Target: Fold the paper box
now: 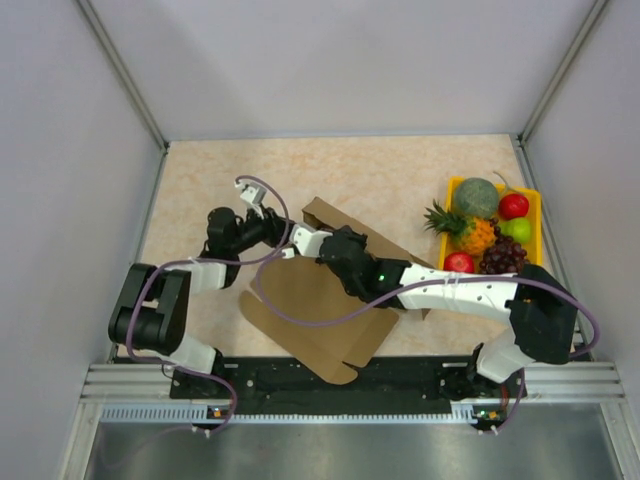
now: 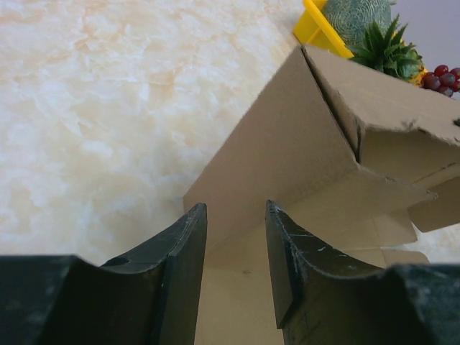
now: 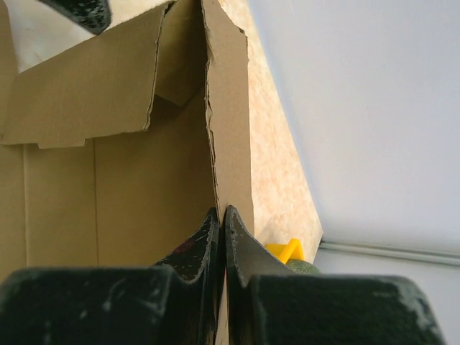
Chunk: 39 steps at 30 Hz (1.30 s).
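The paper box (image 1: 320, 320) is a brown die-cut cardboard sheet, partly folded, with its base flat on the table and a side wall raised at the back. My right gripper (image 3: 223, 215) is shut on the edge of an upright wall panel (image 3: 230, 108); in the top view it sits at the sheet's back edge (image 1: 345, 250). My left gripper (image 2: 236, 215) is open, its fingers (image 2: 187, 266) spread over the box's base next to a raised corner (image 2: 316, 108). In the top view it is at the sheet's left back (image 1: 285, 240).
A yellow fruit tray (image 1: 455, 190) with a melon, pineapple, apples and grapes stands at the back right. It shows at the top right of the left wrist view (image 2: 316, 29). Grey walls enclose the table on three sides.
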Motion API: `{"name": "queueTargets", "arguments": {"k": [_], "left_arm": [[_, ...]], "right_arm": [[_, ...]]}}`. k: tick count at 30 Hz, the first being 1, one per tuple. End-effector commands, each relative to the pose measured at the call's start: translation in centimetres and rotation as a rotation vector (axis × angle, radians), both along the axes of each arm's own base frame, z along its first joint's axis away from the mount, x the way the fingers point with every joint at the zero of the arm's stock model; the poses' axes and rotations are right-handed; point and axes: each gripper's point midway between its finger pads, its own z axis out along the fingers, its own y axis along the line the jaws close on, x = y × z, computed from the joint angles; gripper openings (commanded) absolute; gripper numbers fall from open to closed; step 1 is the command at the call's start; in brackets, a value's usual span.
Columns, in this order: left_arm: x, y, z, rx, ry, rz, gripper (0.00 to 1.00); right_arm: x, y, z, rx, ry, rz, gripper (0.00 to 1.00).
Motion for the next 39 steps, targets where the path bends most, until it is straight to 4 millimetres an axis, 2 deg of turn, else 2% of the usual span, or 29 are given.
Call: {"name": "queueTargets", "arguments": {"k": [1,2,4,5,7,10,16,21,28,35,39], "left_arm": [[-2.2,-0.6,2.6,-0.068,-0.061,-0.039,0.43],[-2.7,-0.4,2.0,-0.085,-0.027,-0.032,0.42],[-2.8,0.2,2.5,-0.098,-0.039,0.023,0.41],[-3.1,0.7,1.8,-0.105,0.001,0.060,0.41],[-3.5,0.9,2.6,-0.112,-0.030,0.079,0.43],[-3.6,1.4,1.9,-0.073,-0.045,0.114,0.47],[-2.6,-0.1,2.3,0.002,-0.149,0.070,0.45],[-2.3,-0.8,1.6,0.069,-0.194,0.003,0.44],[-2.2,-0.5,1.7,0.039,-0.198,0.047,0.44],[-2.2,-1.4,2.2,-0.004,-0.277,0.116,0.42],[-1.8,-1.3,2.2,0.014,-0.332,0.187,0.41]], "right_arm": [[-3.0,-0.3,-7.3,-0.150,0.213,0.096,0.00],[-3.0,-0.2,-7.1,-0.144,0.214,0.096,0.00],[-3.1,-0.1,-6.7,-0.129,0.215,0.104,0.00],[-3.1,-0.2,-6.5,-0.123,0.212,0.104,0.00],[-3.2,-0.3,-5.8,-0.108,0.205,0.107,0.00],[-3.5,-0.5,-5.4,-0.104,0.205,0.125,0.00],[-3.8,-0.2,-6.2,-0.130,0.242,0.145,0.00],[-4.2,-0.2,-6.7,-0.159,0.268,0.170,0.00],[-4.8,-0.9,-8.7,-0.225,0.321,0.172,0.00],[-4.9,-0.1,-8.4,-0.204,0.336,0.185,0.00],[-5.0,0.3,-7.9,-0.165,0.347,0.190,0.00]]}}
